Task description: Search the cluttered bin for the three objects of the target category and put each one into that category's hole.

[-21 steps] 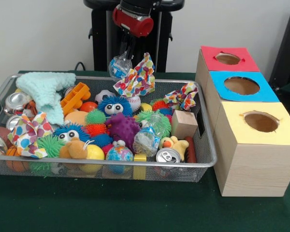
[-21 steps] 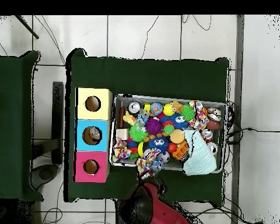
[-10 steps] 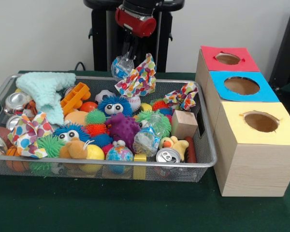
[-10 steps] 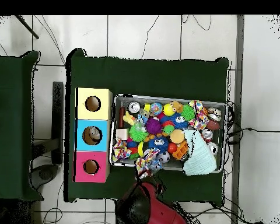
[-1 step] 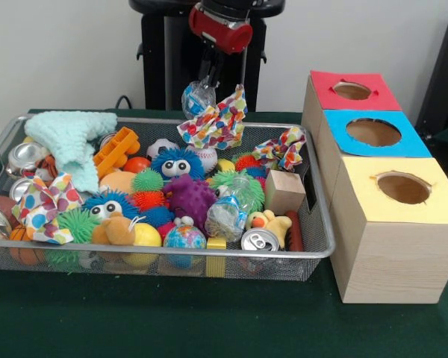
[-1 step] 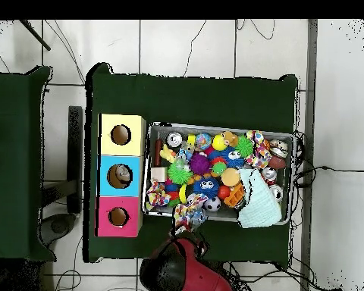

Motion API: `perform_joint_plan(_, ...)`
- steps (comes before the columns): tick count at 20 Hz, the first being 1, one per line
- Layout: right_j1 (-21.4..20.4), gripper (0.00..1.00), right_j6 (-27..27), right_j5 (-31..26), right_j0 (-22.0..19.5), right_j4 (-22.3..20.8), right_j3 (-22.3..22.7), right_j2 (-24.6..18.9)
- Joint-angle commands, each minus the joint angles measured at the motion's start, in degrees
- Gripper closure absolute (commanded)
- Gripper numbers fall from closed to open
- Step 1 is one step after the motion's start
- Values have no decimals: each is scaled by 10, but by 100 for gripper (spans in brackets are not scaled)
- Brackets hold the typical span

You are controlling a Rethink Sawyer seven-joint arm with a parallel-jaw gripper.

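Beneath the gripper (image 5: 207, 74) hangs a polka-dot cloth (image 5: 216, 119) beside a clear crinkled wrapper (image 5: 197, 97), both pinched in its closed fingers and lifted above the bin (image 5: 322, 224), probably to carry them toward the coloured boxes (image 5: 373, 134) off to its side.

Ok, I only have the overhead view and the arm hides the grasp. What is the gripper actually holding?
Observer: From the front, the gripper is shut on a clear plastic bundle, and a dotted cloth hangs right beside it, raised too.
Operator: Are they out of the bin?
Observer: Both hang over the far side of the bin. They look higher than the toys below, though I cannot tell whether the cloth's lowest corner touches any.
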State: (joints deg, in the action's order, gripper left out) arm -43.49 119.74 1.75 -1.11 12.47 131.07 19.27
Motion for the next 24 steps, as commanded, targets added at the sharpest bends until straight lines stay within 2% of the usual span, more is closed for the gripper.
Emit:
perform_joint_plan(1,-10,100,71,-96,28,38,-108,36)
perform_joint_plan(4,-15,100,66,-124,36,29,-127,56)
perform_joint_plan(16,-59,100,70,-214,33,13,-157,52)
perform_joint_plan(20,-48,100,73,-222,30,16,-176,35)
perform_joint_plan(24,-38,100,92,-264,56,18,-217,49)
